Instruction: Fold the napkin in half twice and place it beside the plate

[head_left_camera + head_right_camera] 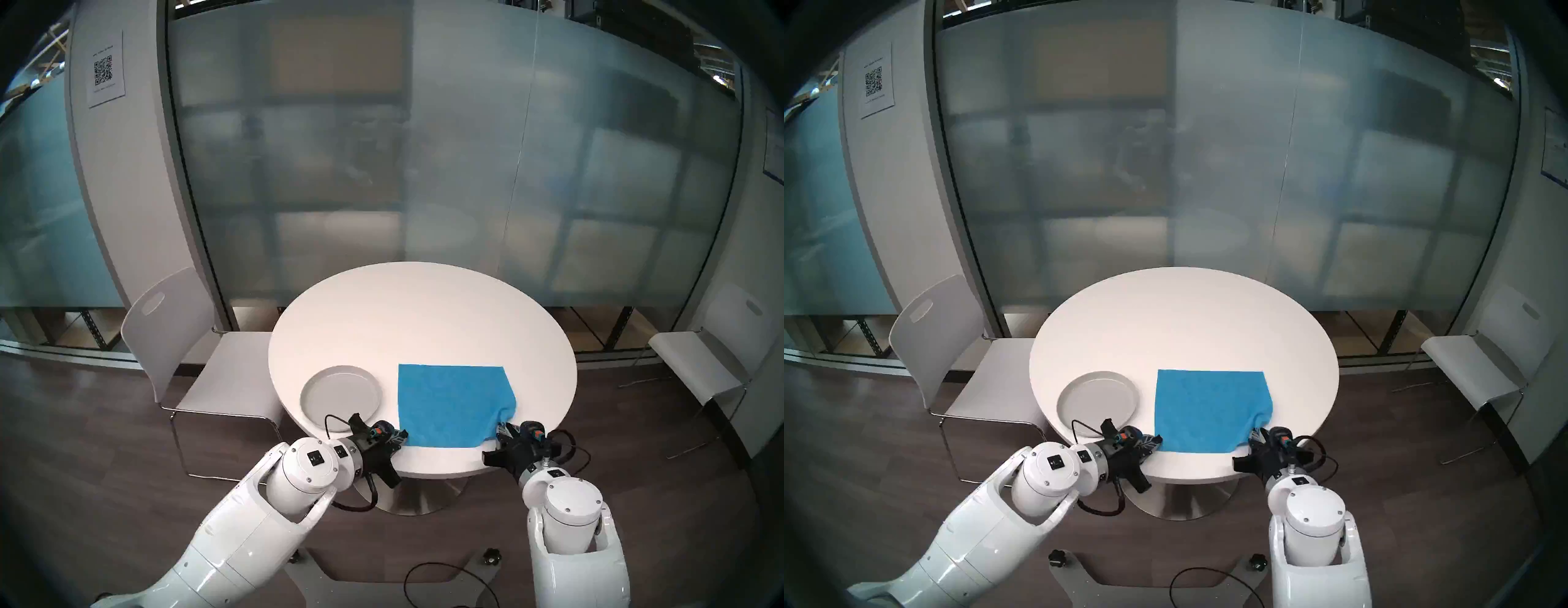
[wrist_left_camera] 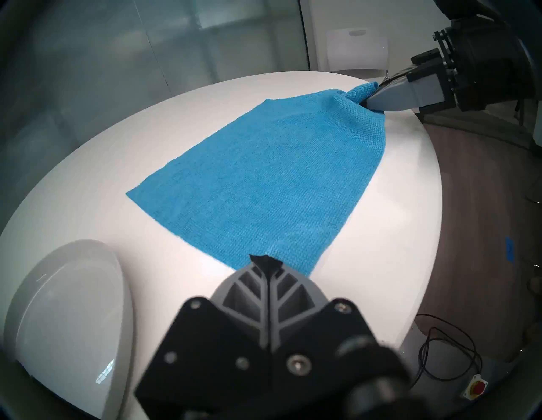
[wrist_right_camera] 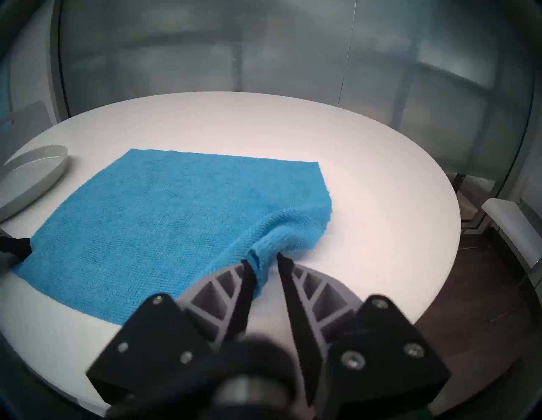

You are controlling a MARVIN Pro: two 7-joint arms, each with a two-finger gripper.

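Napkin (image 1: 452,405) corners are in my grip, so I am at the start of the first fold. The blue cloth lies spread flat on the table (image 1: 424,305), just to the right of the plate (image 1: 339,397) and not touching it, none of it folded yet. My left hand (image 2: 265,258) is pinched tight on the near corner closest to the plate; that corner lies low on the table. My right hand (image 3: 265,261) is narrowed on the near corner farthest from the plate, with a bunch of cloth gathered between its fingers and lifted slightly, so the edge puckers there.

As I judge it, the next move calls for raising both corners together and carrying them over to the cloth's far edge, away from me, keeping the near edge taut between the hands so the halves line up. The right grip looks loose; it may slip.
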